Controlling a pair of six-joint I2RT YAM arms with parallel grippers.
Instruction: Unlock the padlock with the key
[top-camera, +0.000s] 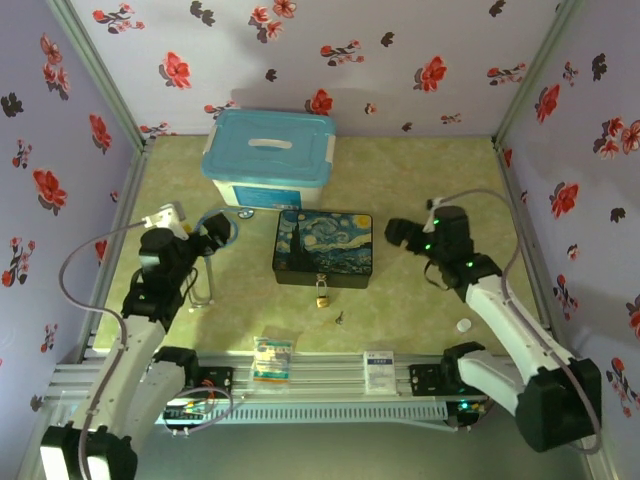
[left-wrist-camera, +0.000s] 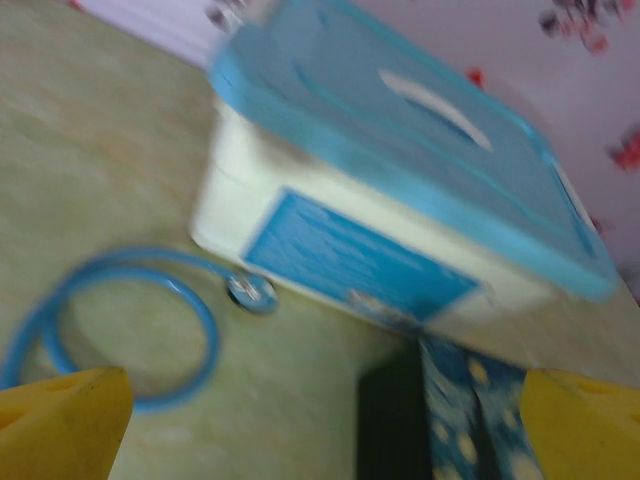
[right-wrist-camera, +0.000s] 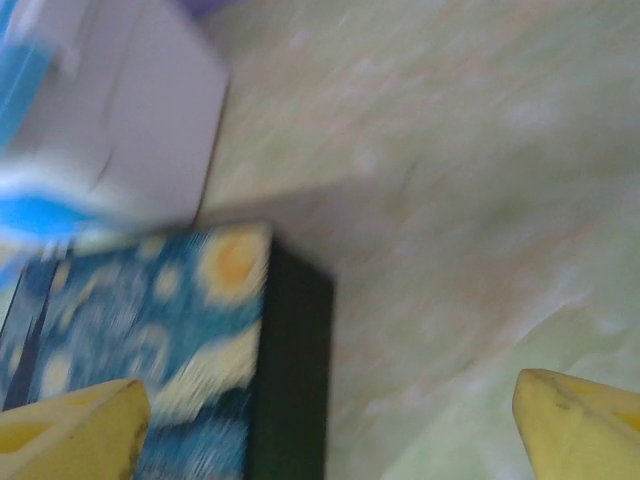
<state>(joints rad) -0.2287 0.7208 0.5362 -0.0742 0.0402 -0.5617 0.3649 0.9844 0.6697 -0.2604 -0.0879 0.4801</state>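
Both claws spread wide and empty; lock and key tiny on the tabletop

From above, the padlock (top-camera: 322, 294) sits against the near face of the painted box (top-camera: 323, 246), too small to tell whether its shackle is hooked there; the key (top-camera: 340, 318) is a dark speck just beside it. The left claw (top-camera: 218, 232) and right claw (top-camera: 396, 235) flank the box, apart from it. Both wrist views are blurred; a yellow finger (left-wrist-camera: 60, 425) cuts off a blue ring (left-wrist-camera: 212, 335) near the blue-lidded tub (top-camera: 268, 160).

a blue-lidded white bin (top-camera: 268, 158) sits just behind the dark starry-night printed box (top-camera: 323, 246).
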